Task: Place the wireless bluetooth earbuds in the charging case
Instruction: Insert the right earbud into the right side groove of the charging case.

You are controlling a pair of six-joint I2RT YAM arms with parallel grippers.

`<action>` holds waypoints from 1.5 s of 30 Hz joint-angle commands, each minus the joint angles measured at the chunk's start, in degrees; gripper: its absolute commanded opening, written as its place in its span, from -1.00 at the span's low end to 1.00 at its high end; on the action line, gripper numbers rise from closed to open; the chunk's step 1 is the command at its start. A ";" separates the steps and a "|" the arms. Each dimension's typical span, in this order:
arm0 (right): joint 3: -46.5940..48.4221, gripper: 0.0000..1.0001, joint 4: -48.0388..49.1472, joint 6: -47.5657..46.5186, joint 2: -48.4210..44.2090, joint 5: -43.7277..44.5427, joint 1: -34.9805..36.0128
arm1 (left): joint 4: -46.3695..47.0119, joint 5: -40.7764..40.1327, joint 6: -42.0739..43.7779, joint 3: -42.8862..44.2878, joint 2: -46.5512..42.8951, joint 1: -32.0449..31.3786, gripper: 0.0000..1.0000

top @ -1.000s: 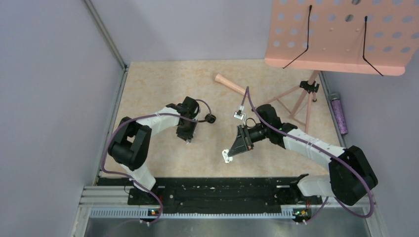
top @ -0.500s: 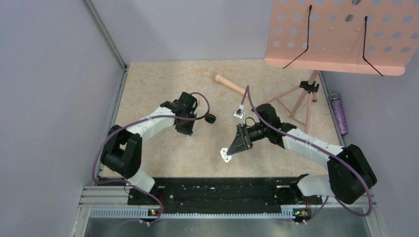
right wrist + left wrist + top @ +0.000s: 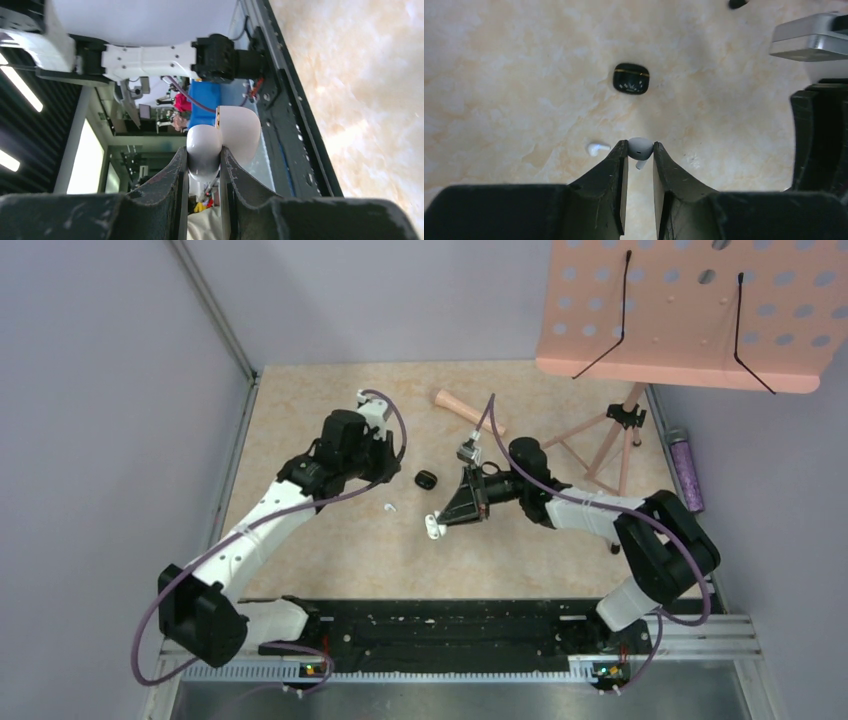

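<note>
- Two robot arms reach over a pale marbled table [image 3: 300, 400], seen from above and from a camera on each wrist.
- The left gripper [image 3: 640, 151] is raised above the table with its two dark fingers pinched onto the first earbud [image 3: 640, 145], a tiny white bud whose rounded head sits between the fingertips while its short stem pokes out below.
- The second earbud [image 3: 598, 148] lies loose on the table, just to the left of those fingertips in the wrist view and apart from them.
- A small black oval object [image 3: 631, 78] with a thin gold line rests on the table beyond the left gripper, between the two arms.
- The right gripper [image 3: 202, 156] is turned on its side and clamped on the charging case [image 3: 204, 145], a smooth white rounded shell held clear of the table.
- The case's lid [image 3: 241, 129] appears hinged open, standing out to one side of the gripped body.
- From above, the case hangs near the middle of the table, close to the loose earbud but not touching it.
- A pink music stand [image 3: 690, 310] rises at the far right corner.
</note>
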 commanded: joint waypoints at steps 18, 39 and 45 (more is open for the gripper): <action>8.77 -1.00 30.50 22.71 8.95 2.51 0.91 | 39.07 11.04 -5.78 -17.17 -20.00 -0.21 -0.63; 9.45 -1.00 36.89 29.42 11.32 4.50 -1.15 | 48.93 28.63 -3.78 -27.39 -28.12 -0.24 -1.00; 9.11 -1.00 38.10 31.06 11.36 4.37 -1.55 | 48.55 31.08 -2.26 -28.81 -28.94 -0.18 -1.00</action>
